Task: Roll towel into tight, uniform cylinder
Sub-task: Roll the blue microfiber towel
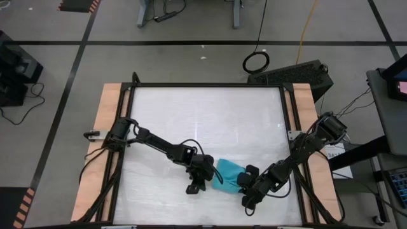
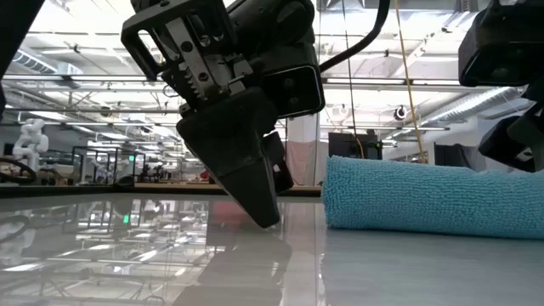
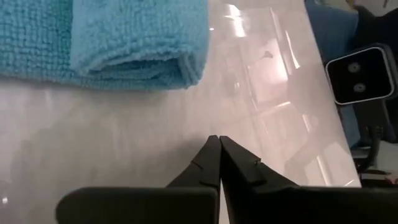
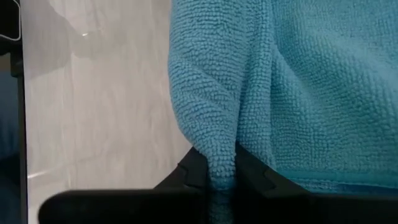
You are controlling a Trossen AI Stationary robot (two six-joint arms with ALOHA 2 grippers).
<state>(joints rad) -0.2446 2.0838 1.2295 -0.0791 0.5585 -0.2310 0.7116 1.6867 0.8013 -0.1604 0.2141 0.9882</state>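
**Pinched towel, half rolled**

Closest to the right wrist camera, a fold of the towel is squeezed between the right gripper's two fingers. The towel lies near the front of the white table, between both grippers, partly rolled up. To roll it well, I think the right gripper should keep its grip tight and turn evenly, so the roll stays the same thickness. The left gripper sits just beside the towel, fingers pressed together, holding nothing. The towel's far end is cut off in the low view.

Overhead, table-level, two wrist close-ups
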